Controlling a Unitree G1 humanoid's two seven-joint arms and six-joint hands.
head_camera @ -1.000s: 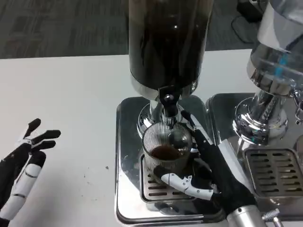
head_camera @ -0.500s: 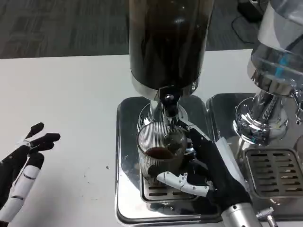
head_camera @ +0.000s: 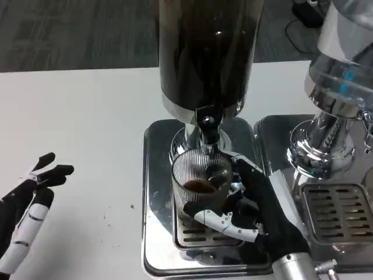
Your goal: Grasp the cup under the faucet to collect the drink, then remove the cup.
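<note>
Ribbed clear glass forms the cup, a short cylinder standing upright with its long axis vertical and its open mouth facing up toward the faucet directly above it. A shallow pool of dark brown drink lies in the bottom of the cup. The cup sits over the slotted metal grate of a polished, mirror-bright drip tray, near the middle of the scene.

The right hand comes in from the near right and is clamped around the cup: a white and black finger curls across the cup's near side low down, while black fingers wrap its right side.

Behind the cup rises the dispenser tank, a tall transparent cylinder filled with dark liquid, seated on a chrome collar and stem. To the right stands a second dispenser with a clear, bluish vessel on a rounded chrome base, over its own shiny tray with a slotted grate.

The left hand is held above the smooth white table at the near left, well apart from the cup, its fingers spread and holding nothing.
</note>
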